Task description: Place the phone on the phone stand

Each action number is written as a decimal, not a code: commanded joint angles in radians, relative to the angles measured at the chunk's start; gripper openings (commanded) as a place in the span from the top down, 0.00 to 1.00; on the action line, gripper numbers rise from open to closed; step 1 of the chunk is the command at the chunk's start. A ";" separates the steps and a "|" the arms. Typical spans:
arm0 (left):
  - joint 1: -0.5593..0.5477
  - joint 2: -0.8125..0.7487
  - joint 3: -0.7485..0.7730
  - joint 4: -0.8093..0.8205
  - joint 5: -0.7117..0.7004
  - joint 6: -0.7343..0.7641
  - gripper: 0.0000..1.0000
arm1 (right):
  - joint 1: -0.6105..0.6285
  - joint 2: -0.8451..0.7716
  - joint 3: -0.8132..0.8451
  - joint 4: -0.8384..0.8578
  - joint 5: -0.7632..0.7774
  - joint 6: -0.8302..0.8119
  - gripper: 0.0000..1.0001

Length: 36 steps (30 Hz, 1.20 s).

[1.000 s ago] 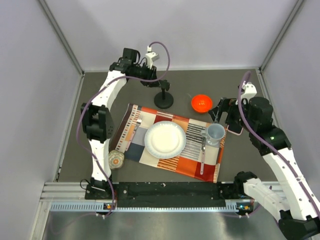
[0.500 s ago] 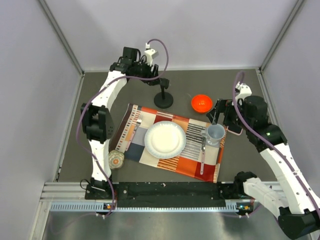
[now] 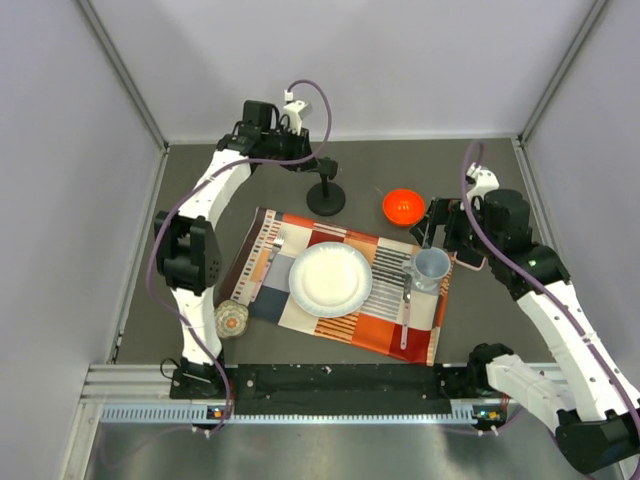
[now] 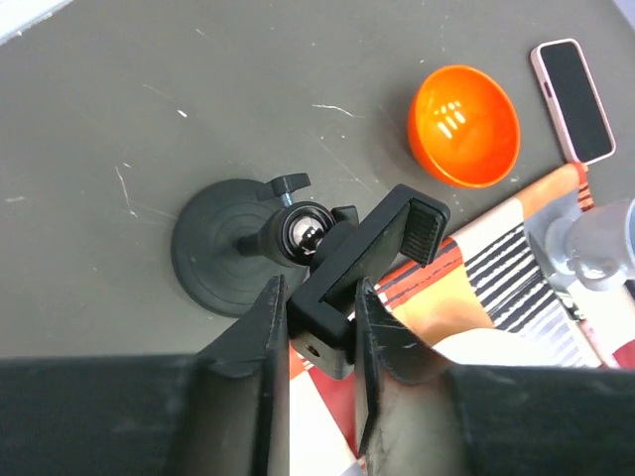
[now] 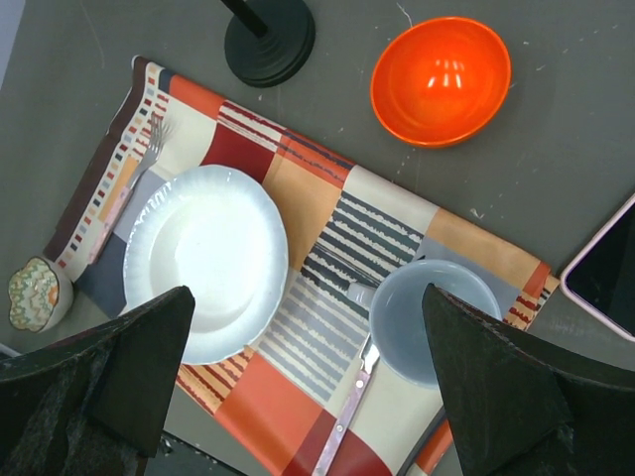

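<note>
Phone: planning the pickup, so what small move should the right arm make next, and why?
Probably shift the right gripper sideways over the phone: its open fingers hang above the mug, while the phone lies flat at the wrist view's edge.

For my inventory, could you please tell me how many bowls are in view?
2: an orange round bowl past the checked fabric placemat's far right corner; a small patterned scalloped bowl by its near left corner.
</note>
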 commanded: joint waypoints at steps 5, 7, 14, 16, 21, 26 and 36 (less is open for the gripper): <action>0.003 -0.081 -0.025 0.130 0.145 0.113 1.00 | 0.007 -0.006 0.032 -0.030 0.148 0.103 0.01; 0.009 -0.065 -0.004 0.108 0.160 0.150 1.00 | 0.005 -0.002 0.044 -0.051 0.254 0.146 0.01; 0.068 0.010 0.119 -0.016 0.335 0.193 1.00 | -0.048 0.038 0.162 -0.169 0.241 0.183 0.01; 0.081 -0.016 0.084 0.018 0.291 0.144 1.00 | -0.055 0.044 0.191 -0.212 0.199 0.155 0.01; 0.130 -0.191 -0.069 0.209 0.245 0.037 1.00 | -0.055 0.055 0.208 -0.243 0.164 0.138 0.01; 0.200 -0.205 0.062 0.156 0.070 -0.032 1.00 | -0.055 0.100 0.196 -0.242 0.125 0.135 0.01; 0.334 -0.234 0.076 -0.197 0.139 0.070 1.00 | -0.055 0.092 0.122 -0.182 0.075 0.031 0.01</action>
